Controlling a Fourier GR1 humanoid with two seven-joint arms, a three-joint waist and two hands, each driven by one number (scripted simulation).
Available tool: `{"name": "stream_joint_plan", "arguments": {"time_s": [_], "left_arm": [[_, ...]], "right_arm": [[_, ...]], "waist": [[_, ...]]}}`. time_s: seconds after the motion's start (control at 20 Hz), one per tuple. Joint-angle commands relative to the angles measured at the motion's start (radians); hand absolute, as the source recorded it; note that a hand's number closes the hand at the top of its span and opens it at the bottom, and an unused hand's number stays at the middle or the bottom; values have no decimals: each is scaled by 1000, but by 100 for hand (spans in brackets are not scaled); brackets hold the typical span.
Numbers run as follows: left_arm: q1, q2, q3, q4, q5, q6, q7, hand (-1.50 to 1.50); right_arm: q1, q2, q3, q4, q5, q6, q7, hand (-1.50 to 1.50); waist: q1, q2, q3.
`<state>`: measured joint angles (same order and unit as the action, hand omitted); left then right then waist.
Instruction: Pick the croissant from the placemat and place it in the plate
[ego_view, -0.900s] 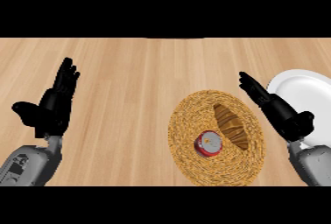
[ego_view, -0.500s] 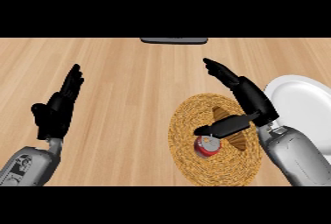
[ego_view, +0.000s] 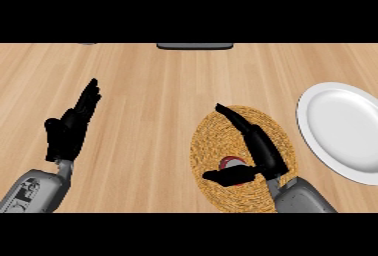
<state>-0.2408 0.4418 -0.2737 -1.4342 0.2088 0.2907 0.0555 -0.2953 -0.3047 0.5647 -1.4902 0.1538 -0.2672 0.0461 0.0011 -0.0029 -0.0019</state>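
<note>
A round woven straw placemat (ego_view: 210, 150) lies right of centre on the wooden counter. My right hand (ego_view: 262, 150) lies over its middle, fingers straight and pointing up-left, thumb stretched left. The hand covers the spot where the croissant lay, so the croissant is hidden. A small red and white round thing (ego_view: 235, 162) peeks out by the thumb. The white plate (ego_view: 341, 130) sits just right of the placemat, with nothing on it. My left hand (ego_view: 68, 131) rests open at the left, fingers up, far from the placemat.
A dark flat object (ego_view: 194, 46) lies at the counter's far edge, top centre. Bare wood (ego_view: 148, 100) spreads between my two hands.
My right hand has moved left from beside the plate onto the placemat and now covers the croissant. The left hand has barely shifted.
</note>
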Motion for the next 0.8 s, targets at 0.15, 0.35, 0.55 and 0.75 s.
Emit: {"name": "stream_joint_plan", "arguments": {"time_s": [0.15,0.35,0.55,0.75], "left_arm": [[-19,13,61,35,11,-57,-8,0],[-60,-23,41,20,-48,-8,44,0],[-5,-27,41,43,-23,-43,-3,0],[-56,-40,59,79,-32,-47,2,0]], "right_arm": [[88,-142,-30,-200,170,-62,12,-150],[30,-241,-111,-364,161,76,220,-150],[-44,-347,-64,-388,196,272,465,-150],[-91,-385,-98,-434,83,452,613,-150]], "waist": [[-16,-2,1],[-17,-2,1],[-16,-4,-3],[-13,1,0]]}}
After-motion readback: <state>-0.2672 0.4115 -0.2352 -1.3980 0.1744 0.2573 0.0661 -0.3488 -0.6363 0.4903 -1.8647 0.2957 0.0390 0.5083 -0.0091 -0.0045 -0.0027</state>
